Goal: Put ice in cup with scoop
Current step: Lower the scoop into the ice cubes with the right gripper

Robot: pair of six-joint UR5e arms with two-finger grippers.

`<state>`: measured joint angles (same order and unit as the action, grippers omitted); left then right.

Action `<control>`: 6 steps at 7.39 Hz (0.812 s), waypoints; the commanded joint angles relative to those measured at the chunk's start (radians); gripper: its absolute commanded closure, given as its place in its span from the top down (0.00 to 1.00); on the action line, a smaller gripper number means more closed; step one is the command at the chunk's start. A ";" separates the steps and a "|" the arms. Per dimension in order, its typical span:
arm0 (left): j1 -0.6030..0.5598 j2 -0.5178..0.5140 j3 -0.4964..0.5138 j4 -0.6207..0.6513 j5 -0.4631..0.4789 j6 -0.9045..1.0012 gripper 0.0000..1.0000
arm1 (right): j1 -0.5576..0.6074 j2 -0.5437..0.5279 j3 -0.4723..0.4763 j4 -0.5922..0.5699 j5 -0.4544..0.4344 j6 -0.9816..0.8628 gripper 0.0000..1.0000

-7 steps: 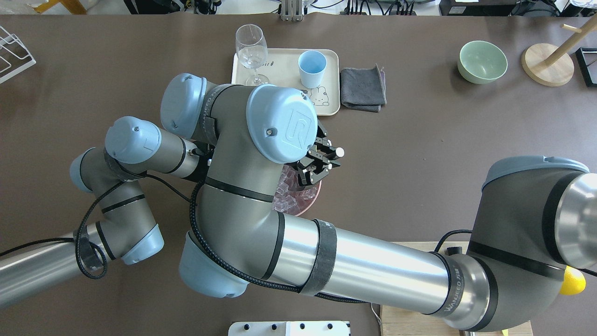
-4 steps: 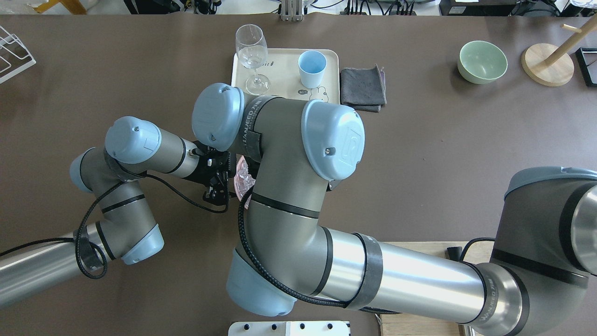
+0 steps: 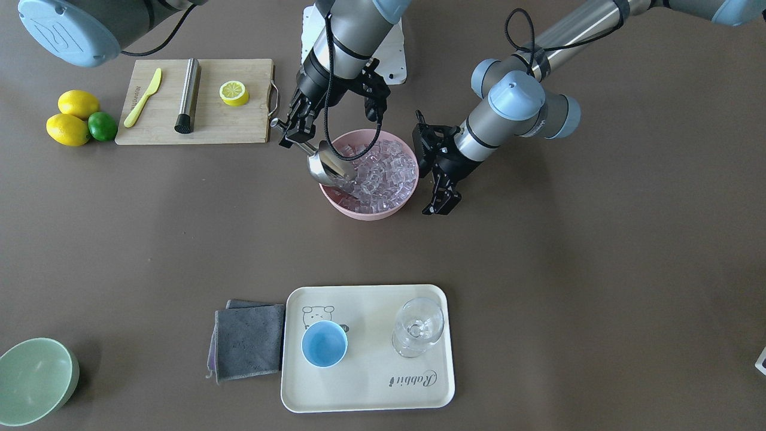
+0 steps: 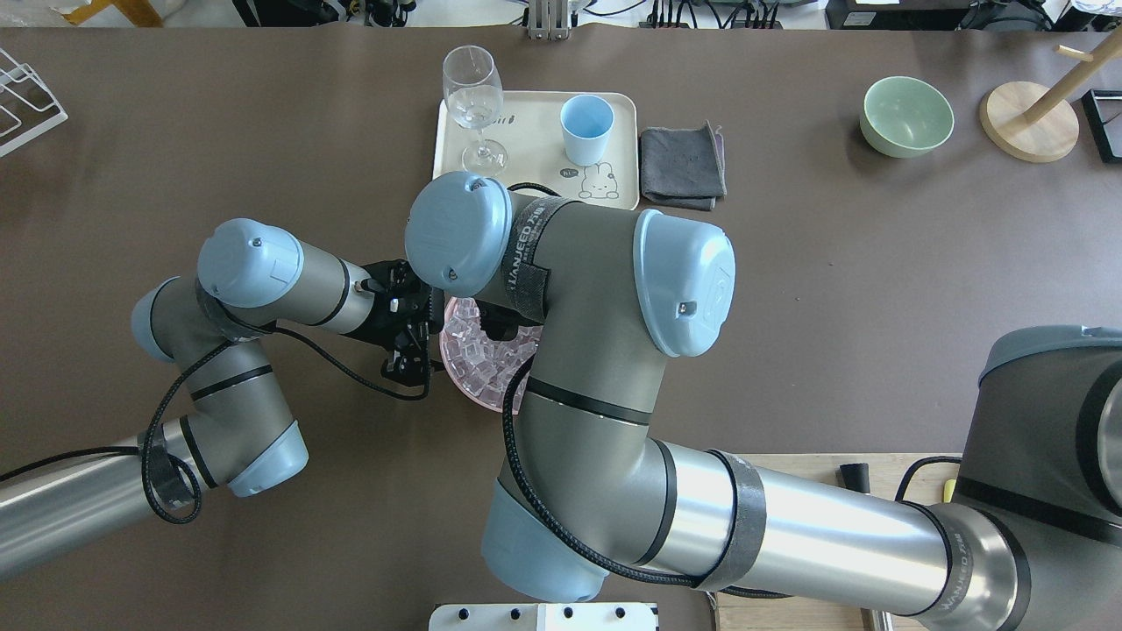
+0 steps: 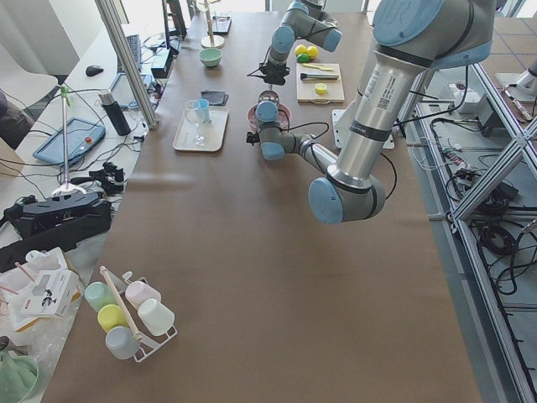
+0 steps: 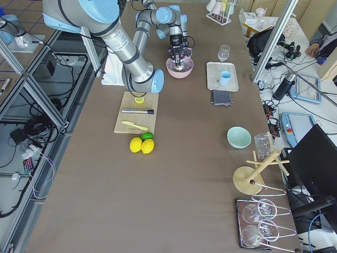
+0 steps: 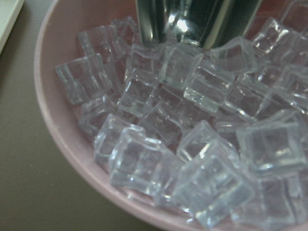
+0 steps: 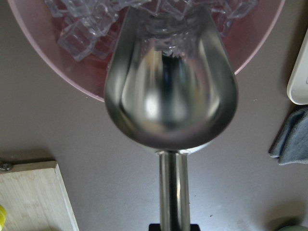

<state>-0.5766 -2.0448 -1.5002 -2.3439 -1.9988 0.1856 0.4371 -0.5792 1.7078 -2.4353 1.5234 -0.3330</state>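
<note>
Right gripper (image 3: 291,130) clamps scoop (image 3: 328,167) by its stiff bar handle, the proper hold; trough lip sits in ice (image 3: 383,170), right side of pink bowl (image 3: 366,214). Cubes look slick, loose: keep trough level. Cup (image 3: 324,343) stands far, on tray (image 3: 371,395).

scoop (image 3: 326,167) hidden under right arm (image 4: 605,289) overhead, pink bowl (image 4: 460,390) more than half covered

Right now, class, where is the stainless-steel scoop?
In the front-facing view the scoop is left of centre, gripped by the right end effector, its trough tipped into the ice at the view-left rim of the pink bowl, near the cutting board.
</note>
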 commanded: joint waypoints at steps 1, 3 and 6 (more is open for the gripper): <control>0.000 0.000 0.000 0.000 0.000 0.000 0.99 | -0.001 -0.028 0.007 0.077 0.001 0.020 0.00; 0.000 0.000 0.000 0.000 0.000 0.000 0.99 | 0.000 -0.089 0.067 0.134 0.001 0.034 0.00; 0.000 0.000 0.000 0.000 0.000 0.000 0.99 | 0.000 -0.203 0.122 0.289 0.006 0.046 0.00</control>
<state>-0.5767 -2.0448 -1.5002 -2.3439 -1.9988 0.1856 0.4367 -0.7187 1.8057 -2.2416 1.5255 -0.2966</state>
